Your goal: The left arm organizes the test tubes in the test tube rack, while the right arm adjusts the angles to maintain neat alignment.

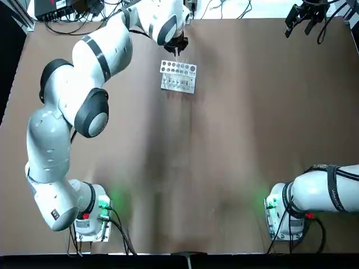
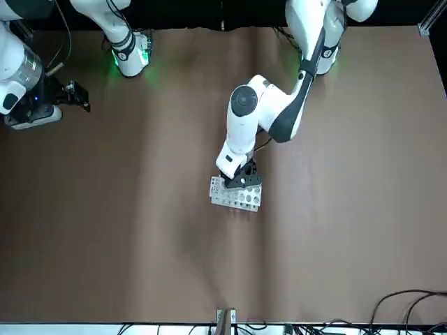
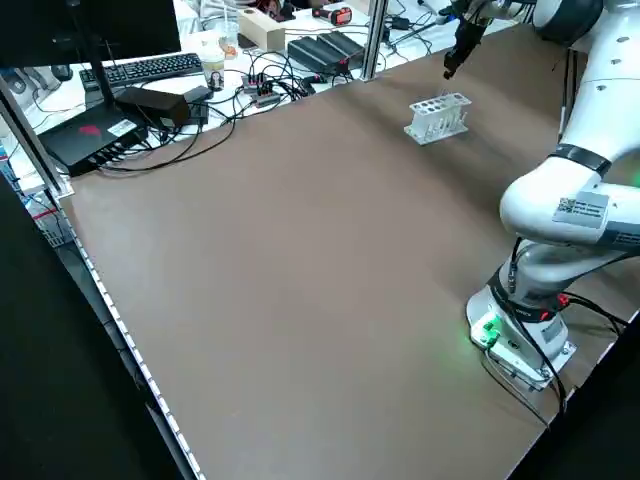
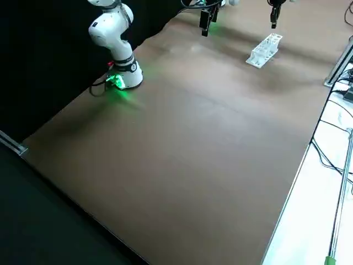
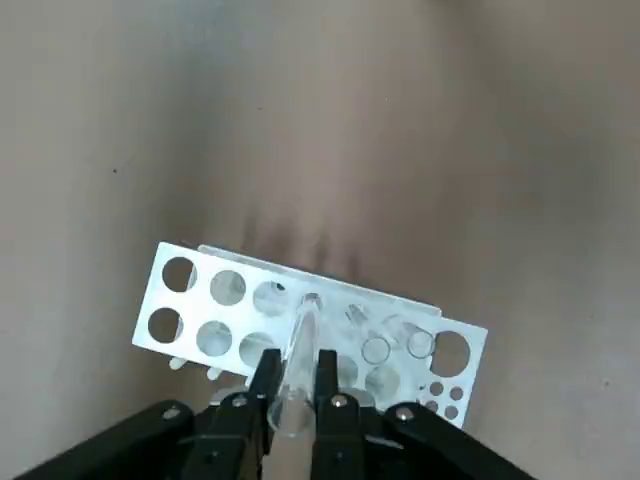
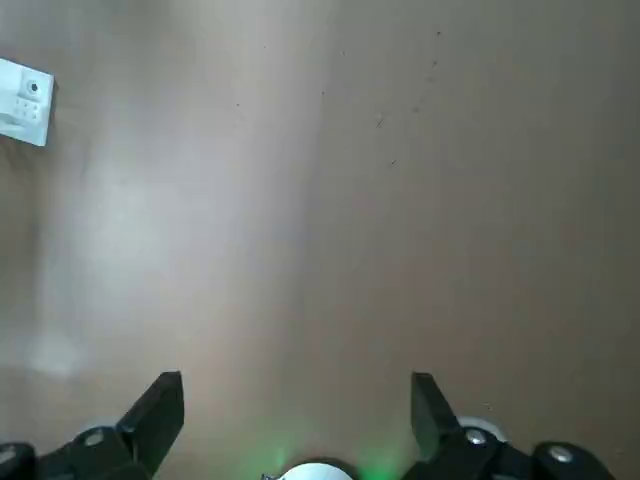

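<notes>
Left to right across the overhead view. At the far left corner, a black box [image 1: 56, 8] with loose cables [image 1: 76, 32] lies beyond the edge of the brown counter [image 1: 224, 140]. The left arm [image 1: 84, 84] rises from its base at the near left and reaches over the counter to its far side. The left claw [image 1: 177, 54] points downward at the far edge of the test tube rack, above it. In the left wrist view this claw is closed upon a clear test tube [image 5: 297, 375], one finger on either side; the tube slants across the perforated top plate. Whether its lower end has entered a hole cannot be told with confidence.

The white test tube rack [image 1: 178, 77] stands upright on the counter near the far edge, left of centre, its long side turned slightly askew. Two further tubes [image 5: 375, 349] [image 5: 419, 343] are seated side by side in its holes, toward the end bearing the cluster of small holes and apart from the left claw.

At the right, the right arm [image 1: 314, 190] has its base at the near side. The right claw [image 6: 298, 400] hangs at the far right of the counter, well apart from the rack, released, its fingers spread wide with nothing between them.
</notes>
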Robot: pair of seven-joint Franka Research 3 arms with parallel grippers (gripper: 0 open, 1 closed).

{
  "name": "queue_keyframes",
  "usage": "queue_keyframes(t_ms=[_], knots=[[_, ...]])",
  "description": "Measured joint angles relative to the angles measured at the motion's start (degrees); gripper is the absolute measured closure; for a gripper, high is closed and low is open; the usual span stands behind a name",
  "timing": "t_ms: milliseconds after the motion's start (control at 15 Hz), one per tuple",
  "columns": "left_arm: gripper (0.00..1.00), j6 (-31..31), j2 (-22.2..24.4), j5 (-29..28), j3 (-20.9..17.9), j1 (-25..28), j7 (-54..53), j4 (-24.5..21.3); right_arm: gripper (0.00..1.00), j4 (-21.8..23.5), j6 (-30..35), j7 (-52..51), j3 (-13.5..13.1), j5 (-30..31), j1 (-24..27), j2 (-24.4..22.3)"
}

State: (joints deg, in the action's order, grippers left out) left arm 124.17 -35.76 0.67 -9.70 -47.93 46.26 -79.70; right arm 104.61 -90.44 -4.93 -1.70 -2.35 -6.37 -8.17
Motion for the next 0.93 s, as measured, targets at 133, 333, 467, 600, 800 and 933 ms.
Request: queue_keyframes(t_ms=[133,333,467,600,800,933], knots=[[0.82,0.3,-0.4,0.0,0.0,0.0,0.0,0.0,0.00,0.0,0.0,0.0,0.0,0.0,0.0,0.0],[0.82,1.3,-1.2,0.0,0.0,0.0,0.0,0.0,0.00,0.0,0.0,0.0,0.0,0.0,0.0,0.0],[0.82,1.7,-1.6,0.0,0.0,-0.1,0.0,0.0,0.00,0.0,0.0,0.0,0.0,0.0,0.0,0.0],[0.82,2.1,-1.9,0.0,0.0,-0.1,0.0,0.0,0.00,0.0,0.0,0.0,0.0,0.0,0.0,0.0],[0.81,2.2,-2.1,0.0,0.0,-0.1,0.0,0.0,0.00,0.0,0.0,0.0,0.0,0.0,0.0,0.0],[0.81,2.3,-2.1,0.0,0.0,-0.1,0.0,0.0,0.00,0.0,0.0,0.0,0.0,0.0,0.0,0.0]])
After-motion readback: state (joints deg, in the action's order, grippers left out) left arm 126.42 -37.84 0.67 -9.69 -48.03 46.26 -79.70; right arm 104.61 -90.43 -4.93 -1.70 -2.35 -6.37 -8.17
